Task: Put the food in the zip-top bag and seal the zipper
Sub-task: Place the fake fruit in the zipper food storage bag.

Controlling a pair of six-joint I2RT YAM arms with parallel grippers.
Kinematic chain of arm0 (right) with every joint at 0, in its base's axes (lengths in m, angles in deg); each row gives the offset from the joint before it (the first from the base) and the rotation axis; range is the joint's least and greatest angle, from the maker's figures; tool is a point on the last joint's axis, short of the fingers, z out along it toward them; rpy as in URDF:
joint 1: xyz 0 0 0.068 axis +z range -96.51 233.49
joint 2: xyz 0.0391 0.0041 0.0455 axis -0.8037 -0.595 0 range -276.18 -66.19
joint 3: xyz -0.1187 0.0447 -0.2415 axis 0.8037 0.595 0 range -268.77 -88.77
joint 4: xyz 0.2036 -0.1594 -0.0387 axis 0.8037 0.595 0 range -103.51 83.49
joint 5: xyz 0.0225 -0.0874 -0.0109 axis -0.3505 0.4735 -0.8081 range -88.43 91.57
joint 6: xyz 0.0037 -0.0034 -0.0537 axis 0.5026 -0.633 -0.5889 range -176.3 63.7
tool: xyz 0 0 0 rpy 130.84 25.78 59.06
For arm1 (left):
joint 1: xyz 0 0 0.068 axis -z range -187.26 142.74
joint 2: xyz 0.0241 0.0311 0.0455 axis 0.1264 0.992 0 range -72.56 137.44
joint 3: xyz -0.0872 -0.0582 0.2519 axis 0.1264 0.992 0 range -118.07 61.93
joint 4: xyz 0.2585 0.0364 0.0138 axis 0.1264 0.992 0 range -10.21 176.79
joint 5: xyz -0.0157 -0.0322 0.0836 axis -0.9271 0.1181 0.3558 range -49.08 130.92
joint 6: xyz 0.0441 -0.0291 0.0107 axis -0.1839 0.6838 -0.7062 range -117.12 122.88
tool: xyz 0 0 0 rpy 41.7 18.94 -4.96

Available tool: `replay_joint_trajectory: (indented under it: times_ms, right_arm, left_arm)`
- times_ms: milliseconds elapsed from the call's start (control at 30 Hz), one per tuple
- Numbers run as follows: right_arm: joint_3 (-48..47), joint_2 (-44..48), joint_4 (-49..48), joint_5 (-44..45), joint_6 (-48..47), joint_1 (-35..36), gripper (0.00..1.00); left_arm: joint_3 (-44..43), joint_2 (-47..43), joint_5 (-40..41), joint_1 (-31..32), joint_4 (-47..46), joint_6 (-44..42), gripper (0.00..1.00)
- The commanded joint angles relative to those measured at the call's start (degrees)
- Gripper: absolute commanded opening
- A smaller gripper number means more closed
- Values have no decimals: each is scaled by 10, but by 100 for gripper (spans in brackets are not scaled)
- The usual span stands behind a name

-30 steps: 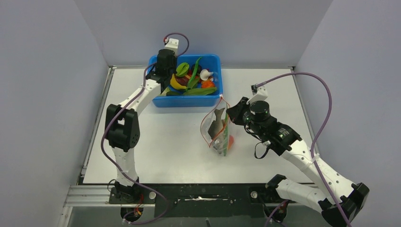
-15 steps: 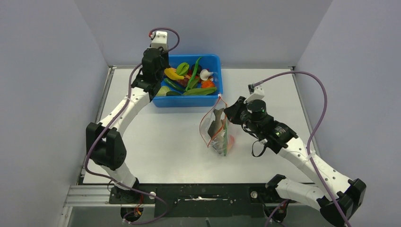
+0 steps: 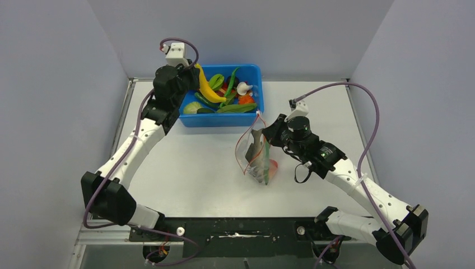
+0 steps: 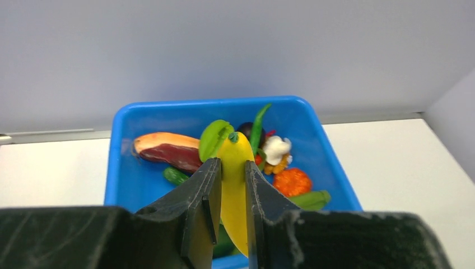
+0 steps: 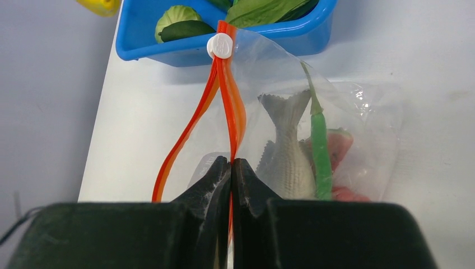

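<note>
My left gripper (image 4: 231,163) is shut on a yellow banana (image 4: 234,179), held above the left end of the blue tub (image 4: 120,145); from above, the banana (image 3: 204,87) hangs over the tub's (image 3: 224,121) left part. More food lies in the tub: a red-brown slice (image 4: 168,150), green pods, an orange piece (image 4: 291,181). My right gripper (image 5: 231,161) is shut on the red-orange zipper (image 5: 227,106) of the zip-top bag (image 5: 358,112), holding its mouth open. Inside are a grey fish (image 5: 285,157), a green pod (image 5: 319,151) and red fruit (image 5: 341,145).
The white slider (image 5: 219,46) sits at the far end of the zipper, close to the tub's front wall. The bag (image 3: 255,159) stands on the white table (image 3: 185,168) just in front of the tub's right corner. Grey walls enclose the table.
My left gripper has risen out of the tub with the banana and drawn back to the left. The right gripper and the bag have shifted slightly left.
</note>
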Motion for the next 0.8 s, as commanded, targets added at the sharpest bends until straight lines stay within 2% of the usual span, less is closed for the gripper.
replay_joint_trajectory:
  times_ms: [0,467,600,767]
  right_arm:
    - [-26,-5,-36,-11,2,-4,0]
    - [-30,2,-29,-14,-21,-4,0]
    - [-28,5,-45,-35,-21,-4,0]
    - [-20,4,-63,-54,-19,-4,0]
  left_arm:
    - [37,-74,-81,4,-11,55,0]
    - [169,-206,-352,12,-56,87,0]
    - [225,-220,-437,17,-144,131,0]
    - [278,-220,-464,47,-254,202,0]
